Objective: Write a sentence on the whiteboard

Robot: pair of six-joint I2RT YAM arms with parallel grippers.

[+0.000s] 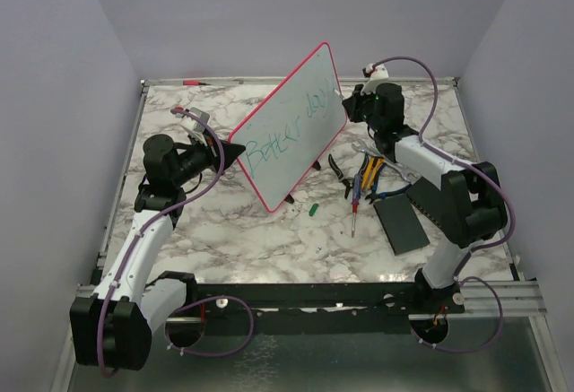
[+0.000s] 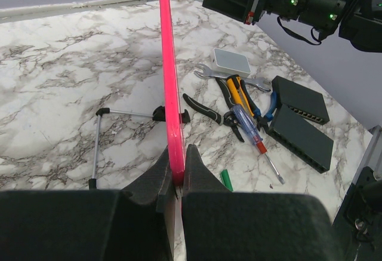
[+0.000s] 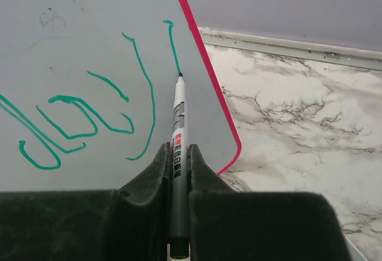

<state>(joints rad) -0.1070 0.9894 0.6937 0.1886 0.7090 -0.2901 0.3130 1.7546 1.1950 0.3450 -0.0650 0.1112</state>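
The whiteboard (image 1: 291, 127), white with a red-pink rim, stands tilted on its edge in the middle of the table, with green writing on its face. My left gripper (image 1: 235, 152) is shut on its left rim; the left wrist view shows the rim (image 2: 170, 94) edge-on between the jaws (image 2: 177, 165). My right gripper (image 1: 354, 103) is shut on a grey marker (image 3: 178, 135), whose tip touches the board (image 3: 77, 34) at the lower end of a green stroke near its right rim.
A green marker cap (image 1: 314, 210) lies on the marble in front of the board. Pliers, a wrench, a screwdriver (image 1: 355, 208) and black boxes (image 1: 401, 223) lie to the right. The board's wire stand (image 2: 113, 131) is behind it.
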